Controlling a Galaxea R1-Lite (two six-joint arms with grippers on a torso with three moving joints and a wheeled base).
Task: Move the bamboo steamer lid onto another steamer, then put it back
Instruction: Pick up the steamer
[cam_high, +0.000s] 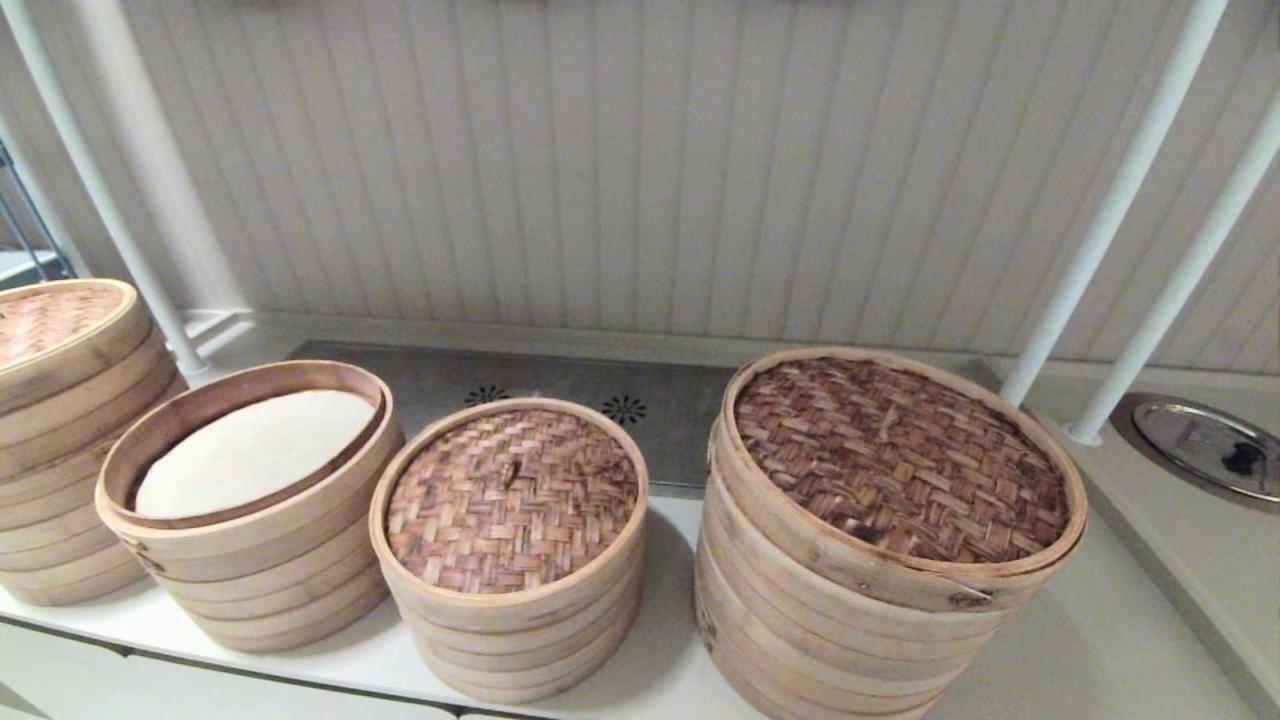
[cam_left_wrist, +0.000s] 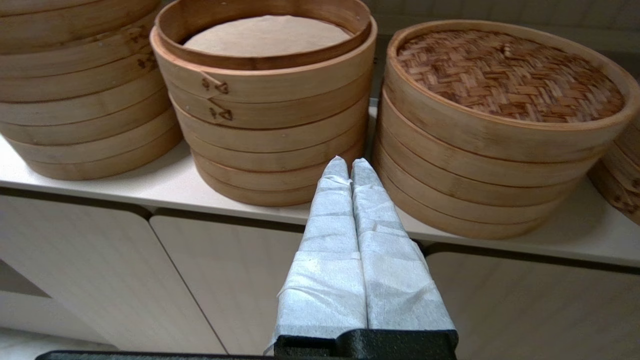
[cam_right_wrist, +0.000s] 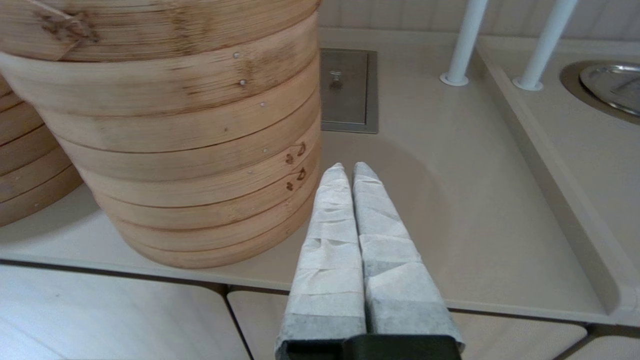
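Note:
The bamboo steamer lid, pinkish-tan weave with a small centre loop, sits on the middle stack on the white counter. To its left stands another steamer, lidless, with a dark inner rim and a white cloth liner. In the left wrist view the lid and the open steamer stand side by side. My left gripper is shut and empty, low in front of the counter edge and pointing at the gap between them. My right gripper is shut and empty beside the widest stack. Neither gripper shows in the head view.
A taller lidded stack stands at the far left. The widest stack, under a dark brown woven lid, is on the right. White posts rise behind it, near a recessed metal plate. Cabinet doors lie below the counter.

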